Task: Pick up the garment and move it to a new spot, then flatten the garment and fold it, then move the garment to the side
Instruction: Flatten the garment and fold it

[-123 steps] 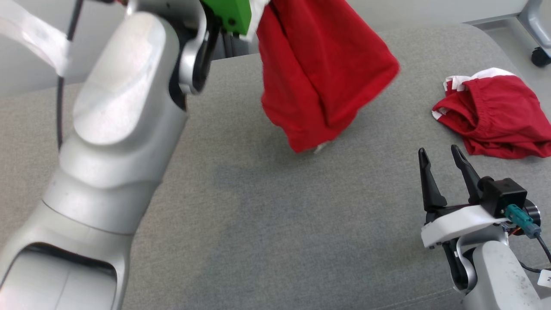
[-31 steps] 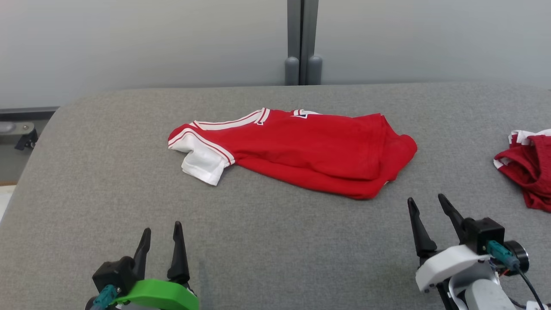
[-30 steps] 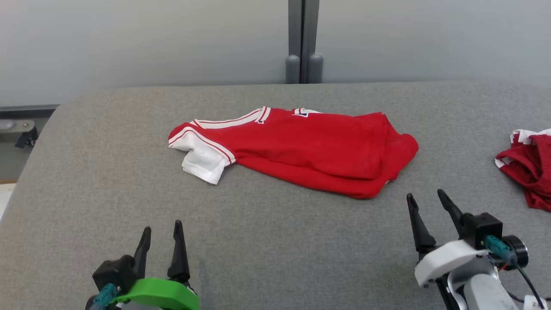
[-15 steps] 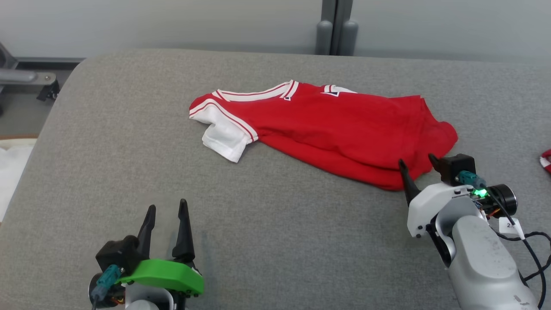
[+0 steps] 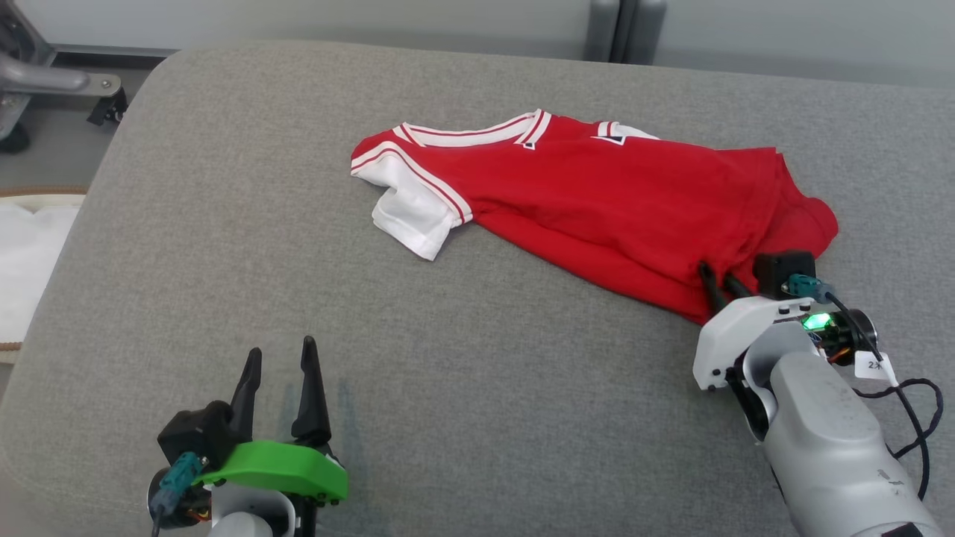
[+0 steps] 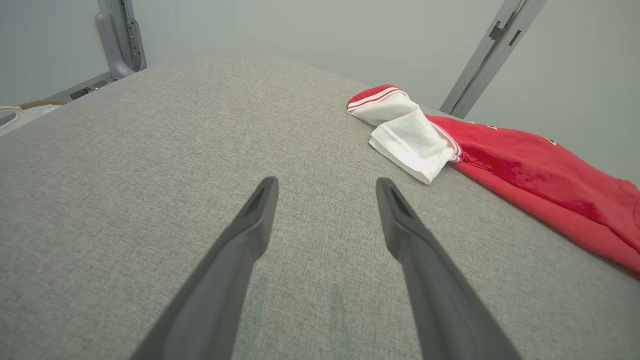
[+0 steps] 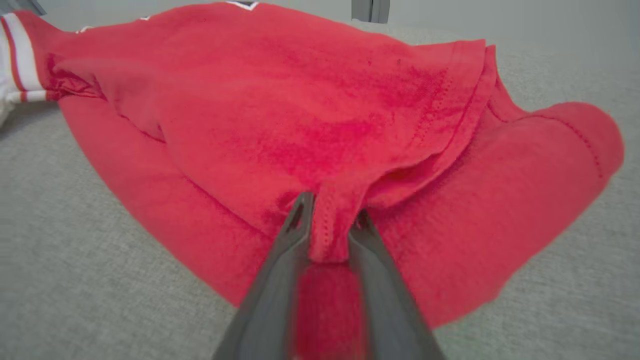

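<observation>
Red garment (image 5: 619, 201) lies loosely spread on grey padded surface (image 5: 448, 388), approx 1 o'clock of head-view centre, its white sleeve (image 5: 414, 220) at the 9 o'clock end. R gripper (image 5: 720, 277) sits at garment's 5 o'clock hem, jaws clenched on a pinched fold of red fabric, cloth bunched btwn the fingers in wrist view. L gripper (image 5: 280, 369) at 7 o'clock, well apart from garment, jaws spread wide w/ nothing in them, tips over bare surface.
</observation>
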### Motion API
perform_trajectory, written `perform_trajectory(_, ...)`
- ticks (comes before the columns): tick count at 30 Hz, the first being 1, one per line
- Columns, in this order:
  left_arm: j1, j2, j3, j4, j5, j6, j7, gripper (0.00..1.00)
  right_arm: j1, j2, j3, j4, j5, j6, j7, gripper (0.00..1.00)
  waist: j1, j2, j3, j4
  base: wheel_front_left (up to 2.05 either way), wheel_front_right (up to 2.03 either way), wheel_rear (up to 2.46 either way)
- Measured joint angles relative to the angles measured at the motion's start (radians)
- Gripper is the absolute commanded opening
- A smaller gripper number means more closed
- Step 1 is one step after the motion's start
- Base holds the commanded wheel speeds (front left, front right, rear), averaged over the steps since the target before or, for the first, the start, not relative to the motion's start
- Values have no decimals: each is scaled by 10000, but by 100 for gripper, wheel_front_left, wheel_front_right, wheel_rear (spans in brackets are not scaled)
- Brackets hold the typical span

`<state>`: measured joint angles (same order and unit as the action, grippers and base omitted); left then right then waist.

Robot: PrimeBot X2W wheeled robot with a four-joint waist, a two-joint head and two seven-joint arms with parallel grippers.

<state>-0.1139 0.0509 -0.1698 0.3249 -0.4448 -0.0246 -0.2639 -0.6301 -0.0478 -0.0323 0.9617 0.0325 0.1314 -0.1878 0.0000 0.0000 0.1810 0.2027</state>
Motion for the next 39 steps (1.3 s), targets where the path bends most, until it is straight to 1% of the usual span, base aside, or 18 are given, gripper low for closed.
perform_trajectory(3,7,-4,25,12,42,29,0,100,-158,2,391,48,558,-2,-311,0,0,0,-79,-141,0,0,0)
perform_trajectory(6,41,-10,58,35,107,27,0,100,-151,0,746,-180,1292,-2,-525,0,0,0,-201,-322,0,0,0)
perform_trajectory(10,207,-10,155,79,151,27,0,100,359,-4,1202,-905,2372,-2,-614,0,0,0,-414,-612,0,0,0)
perform_trajectory(12,315,-12,186,109,159,27,0,100,831,4,1338,-1346,2656,-2,-635,0,0,0,-513,-779,0,0,0)
perform_trajectory(15,434,-12,222,151,161,27,0,100,1583,-2,1137,-2025,2479,-2,-489,0,0,0,-652,-1054,0,0,0)
perform_trajectory(21,477,-13,190,155,163,23,2,100,3097,-61,167,-3662,1910,-2,401,0,0,0,-801,-1501,0,0,0)
perform_trajectory(24,471,-13,134,153,165,12,0,100,3590,-54,-205,-4266,1795,0,836,0,0,0,-701,-1549,0,0,0)
perform_trajectory(27,434,-13,132,190,178,-6,0,100,3814,-33,-403,-4619,1682,0,1135,0,0,0,-534,-1512,0,0,0)
perform_trajectory(29,410,-13,157,232,199,-8,2,100,3874,-23,-470,-4730,1563,0,1239,30,0,0,-443,-1474,0,0,0)
perform_trajectory(30,395,-13,174,244,211,-10,0,100,3898,-17,-504,-4759,1551,-2,1258,78,0,0,-400,-1455,0,0,0)
perform_trajectory(31,373,-13,207,257,215,-12,0,100,3915,-15,-548,-4777,1524,0,1258,100,0,0,-367,-1441,0,0,0)
perform_trajectory(36,296,-13,332,332,255,-17,0,100,4025,-12,-907,-4867,1279,-2,1026,100,0,0,-359,-1503,0,0,0)
perform_trajectory(39,132,-13,376,422,426,-98,0,100,4139,-12,-1058,-5064,1252,0,805,100,0,0,-393,-1610,0,0,0)
